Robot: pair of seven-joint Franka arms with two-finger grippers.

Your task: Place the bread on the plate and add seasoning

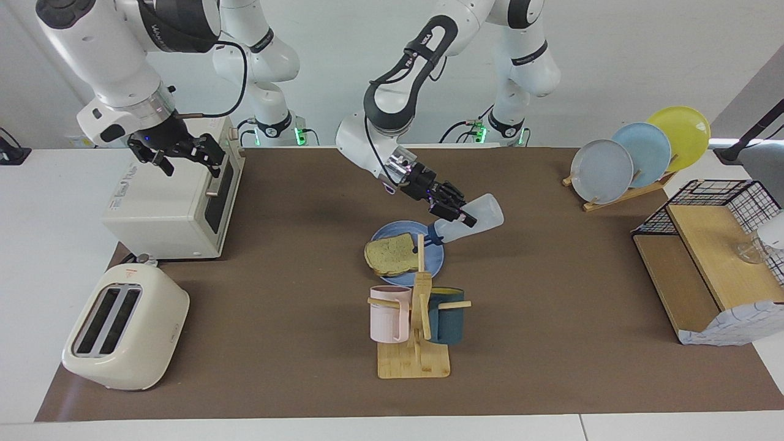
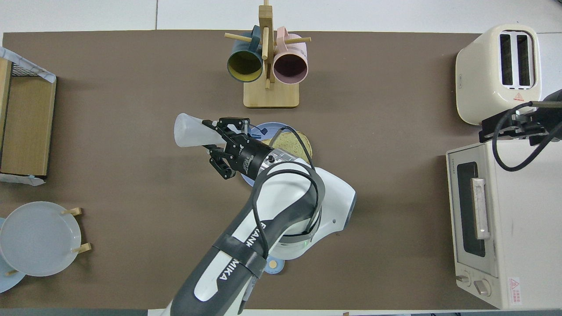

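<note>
Here, the left claw (image 1: 456, 212), clenched on the translucent white plastic seasoning bottle (image 1: 474, 222), tilts its long axis cap-down toward eight o'clock in the facing view, over the round blue plate (image 1: 438, 260) bearing the tan squarish bread slice (image 1: 391, 254).

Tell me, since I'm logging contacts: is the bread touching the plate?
Touching. The facing view shows the bread lying flat on the blue plate, no gap under it.

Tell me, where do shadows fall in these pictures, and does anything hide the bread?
Facing view: soft dark patches lie on the brown mat around the plate; a mug rack post crosses the bread. Overhead view: the left arm covers much of the bread; its end effector holds the seasoning tilted, cap over the plate.
</note>
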